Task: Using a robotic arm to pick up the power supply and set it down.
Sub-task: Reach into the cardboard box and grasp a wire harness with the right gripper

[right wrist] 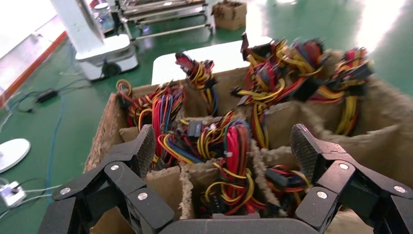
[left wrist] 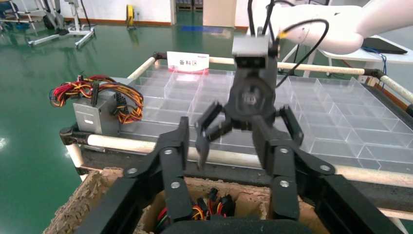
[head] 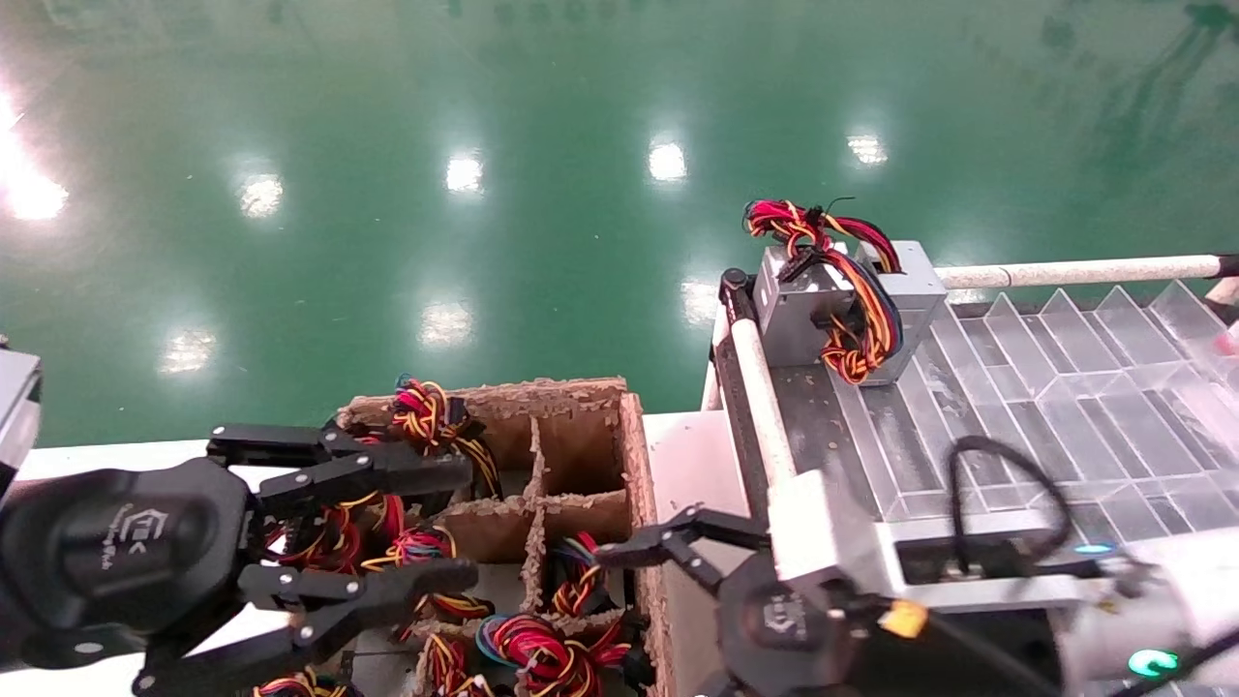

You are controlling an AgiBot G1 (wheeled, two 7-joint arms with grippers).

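Grey metal power supply point(head: 823, 310) sits on the clear ridged tray point(head: 1065, 387).
Right gripper point(right wrist: 224, 151) — black linked fingers spread wide, empty — hovers over the ragged cardboard crate point(head: 581, 426); left gripper point(head: 387, 528) partly closed, empty.

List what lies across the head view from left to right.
Left gripper, partly closed → cardboard box of cable bundles → right gripper, open → power supply on the clear tray.
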